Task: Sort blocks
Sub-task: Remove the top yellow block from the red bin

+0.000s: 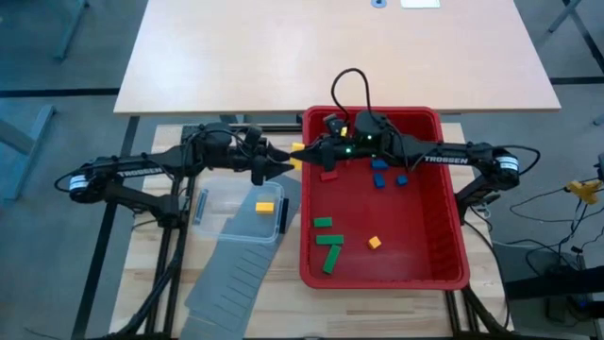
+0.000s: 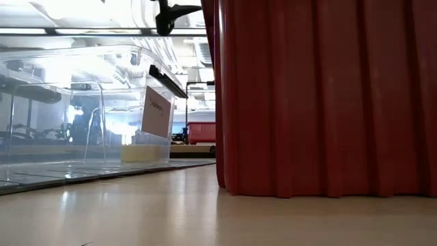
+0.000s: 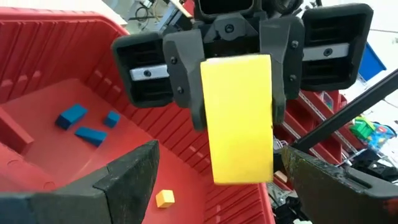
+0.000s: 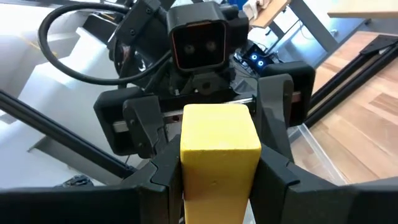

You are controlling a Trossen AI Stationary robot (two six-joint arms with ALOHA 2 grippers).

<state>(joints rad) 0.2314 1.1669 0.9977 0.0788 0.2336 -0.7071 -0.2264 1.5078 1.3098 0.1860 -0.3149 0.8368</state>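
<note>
Red plastic bin (image 1: pixel 444 274) holds most blocks unsorted: green bars (image 1: pixel 328 247), blue pieces (image 1: pixel 381 174), a red bar (image 1: pixel 328 175) and an orange cube (image 1: pixel 375 243), beyond the right end effector (image 1: pixel 304 154). It pinches a yellow bar block (image 3: pixel 239 118) between the left end effector's (image 1: pixel 283 170) wide-spread fingers. Only one yellow block (image 1: pixel 265 206) lies in the clear tub (image 1: pixel 209 225). Wrist and high views show this handover; the low view shows just tub and bin wall.

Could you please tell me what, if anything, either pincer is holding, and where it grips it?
The right pincer grips one end of a yellow bar block; the left pincer holds nothing.
</note>
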